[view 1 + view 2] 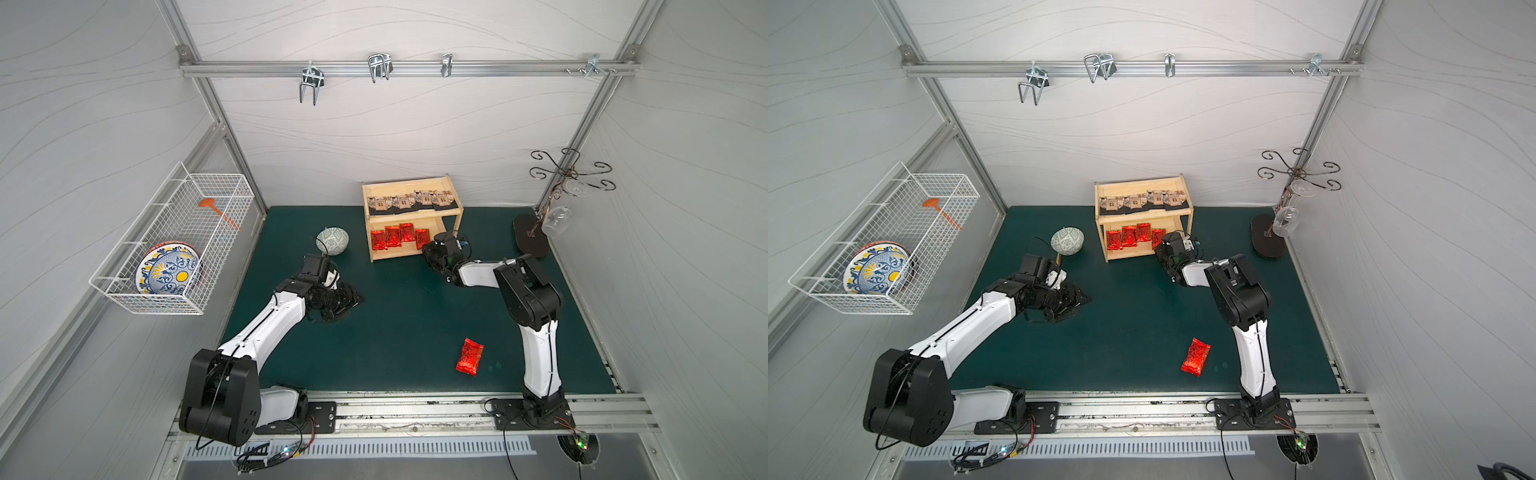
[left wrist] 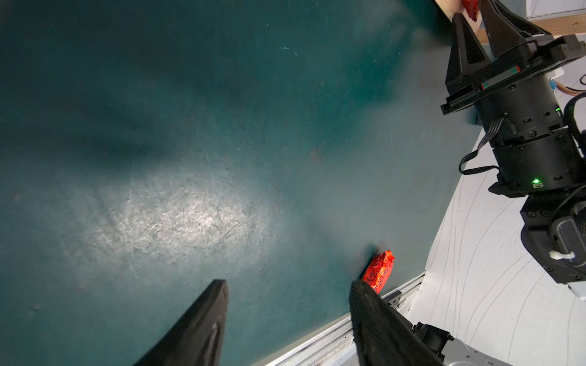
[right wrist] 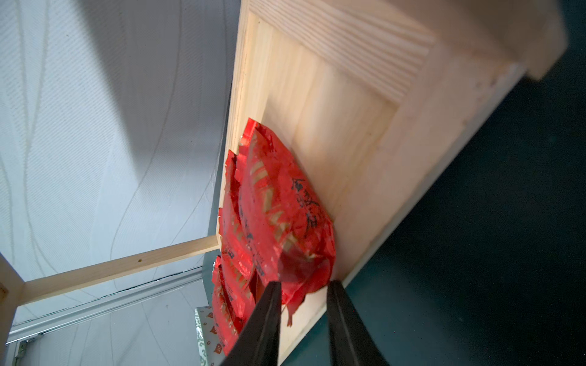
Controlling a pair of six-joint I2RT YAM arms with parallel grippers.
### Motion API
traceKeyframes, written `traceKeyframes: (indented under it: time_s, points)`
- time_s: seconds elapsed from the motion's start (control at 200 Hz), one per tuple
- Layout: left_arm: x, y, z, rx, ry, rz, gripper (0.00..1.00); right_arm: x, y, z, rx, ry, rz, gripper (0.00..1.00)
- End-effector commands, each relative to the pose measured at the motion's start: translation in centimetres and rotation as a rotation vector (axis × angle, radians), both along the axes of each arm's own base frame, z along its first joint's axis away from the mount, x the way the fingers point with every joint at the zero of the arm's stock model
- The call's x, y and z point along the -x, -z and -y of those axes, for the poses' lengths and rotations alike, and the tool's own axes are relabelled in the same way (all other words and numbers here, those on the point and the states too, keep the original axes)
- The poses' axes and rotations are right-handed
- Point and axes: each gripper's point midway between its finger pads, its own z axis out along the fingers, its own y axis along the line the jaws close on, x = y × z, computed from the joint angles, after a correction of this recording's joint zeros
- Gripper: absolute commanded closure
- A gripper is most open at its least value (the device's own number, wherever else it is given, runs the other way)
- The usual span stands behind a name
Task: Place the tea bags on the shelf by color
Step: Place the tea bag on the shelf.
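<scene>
Now right tool (image 3: 304, 282) gapes beside shelved red sachet (image 3: 279, 206).

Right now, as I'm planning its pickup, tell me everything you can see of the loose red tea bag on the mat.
The loose red tea bag is a small oblong sachet of glossy, crinkled red foil with dark print on its face and crimped ends. Slightly puffy, it lies flat and askew on the green mat, near the front edge, well apart from the shelf. Only the mat touches it.
</scene>
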Motion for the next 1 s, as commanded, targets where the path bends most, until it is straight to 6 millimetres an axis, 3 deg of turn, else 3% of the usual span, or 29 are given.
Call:
traceKeyframes:
  time_s: [0.0,0.27,0.385,0.475,0.545,0.685,0.8,0.9,0.995]
  points:
    - [-0.4,-0.7,0.0,0.009,0.009,0.043,0.33,0.1,-1.1,0.0,0.003,-0.037,0.027,0.65]
    - [-0.7,-1.3,0.0,0.01,0.004,0.073,0.33,3.5,-3.9,0.7,0.092,-0.115,0.074,0.57]
    - [-0.8,-1.4,0.0,0.007,0.002,0.078,0.34,6.5,-5.2,0.8,0.169,-0.177,0.09,0.56]
    - [-0.2,-1.3,-0.3,-0.023,0.002,0.074,0.34,10.6,-6.6,1.4,0.325,-0.247,0.085,0.56]
    - [0.6,-1.2,-0.1,-0.048,0.018,0.077,0.34,14.8,-7.2,2.4,0.473,-0.317,0.052,0.57]
    - [2.0,-1.0,1.6,-0.104,0.089,0.091,0.33,23.5,-6.6,7.5,0.769,-0.416,-0.078,0.58]
    - [2.6,-0.9,2.9,-0.127,0.141,0.095,0.33,29.5,-5.4,12.0,0.878,-0.483,-0.251,0.58]
    - [2.6,-1.1,3.7,-0.125,0.162,0.101,0.31,33.2,-4.8,14.6,0.925,-0.53,-0.372,0.55]
    - [2.5,-1.2,4.3,-0.126,0.181,0.099,0.3,35.2,-4.7,15.3,0.934,-0.579,-0.402,0.44]
